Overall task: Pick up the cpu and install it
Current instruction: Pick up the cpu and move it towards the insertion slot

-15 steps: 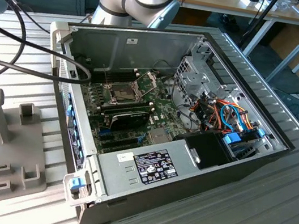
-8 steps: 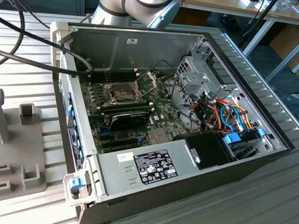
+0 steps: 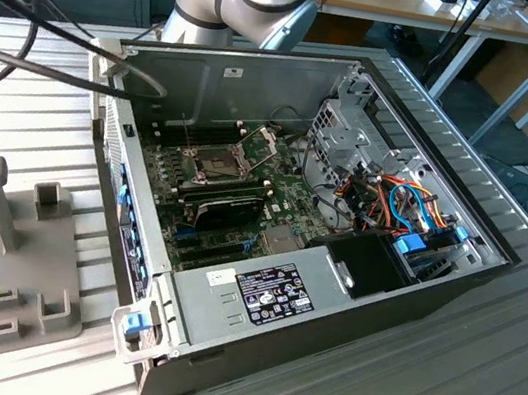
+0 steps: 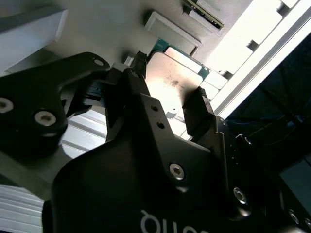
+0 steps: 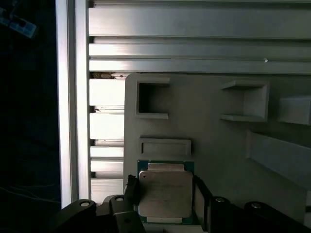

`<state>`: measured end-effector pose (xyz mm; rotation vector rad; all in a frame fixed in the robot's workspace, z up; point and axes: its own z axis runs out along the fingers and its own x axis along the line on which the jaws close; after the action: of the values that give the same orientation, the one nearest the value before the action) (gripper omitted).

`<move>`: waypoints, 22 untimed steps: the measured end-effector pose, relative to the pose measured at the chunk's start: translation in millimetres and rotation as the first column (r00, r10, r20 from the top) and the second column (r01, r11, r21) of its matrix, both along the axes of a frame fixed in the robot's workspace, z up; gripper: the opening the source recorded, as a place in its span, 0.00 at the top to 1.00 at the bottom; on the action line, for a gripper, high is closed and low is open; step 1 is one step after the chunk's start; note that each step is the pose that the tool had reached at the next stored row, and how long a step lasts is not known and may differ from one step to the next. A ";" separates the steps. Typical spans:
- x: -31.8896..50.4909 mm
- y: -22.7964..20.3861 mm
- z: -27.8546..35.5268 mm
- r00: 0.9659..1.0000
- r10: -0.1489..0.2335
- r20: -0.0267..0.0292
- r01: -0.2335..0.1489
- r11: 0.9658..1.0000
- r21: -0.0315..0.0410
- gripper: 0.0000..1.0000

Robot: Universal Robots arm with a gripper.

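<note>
Pinching the cpu (image 5: 165, 194) by two opposite edges, our claw (image 5: 165, 187) spares its metal top; the grey holder (image 5: 218, 145) lies just below.

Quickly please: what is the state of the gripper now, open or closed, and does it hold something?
Gripper: jaws closed on the cpu, one at each side, at the grey fixture.
</note>
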<state>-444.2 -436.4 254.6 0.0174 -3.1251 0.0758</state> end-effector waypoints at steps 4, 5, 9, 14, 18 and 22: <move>0.0 0.0 10.8 1.000 0.000 0.000 0.000 1.000 0.000 0.45; 0.0 0.0 13.6 1.000 0.000 0.000 0.000 1.000 0.000 0.45; 0.0 0.0 28.3 1.000 0.000 0.000 0.000 1.000 0.000 0.45; 0.0 0.0 42.9 1.000 0.000 0.000 0.000 1.000 0.000 0.45; 0.0 0.0 57.4 1.000 0.000 0.000 0.000 1.000 0.000 0.45; 0.0 0.0 74.0 1.000 0.000 0.001 0.000 1.000 0.000 0.45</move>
<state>-444.2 -436.4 328.6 0.0174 -3.1260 0.0759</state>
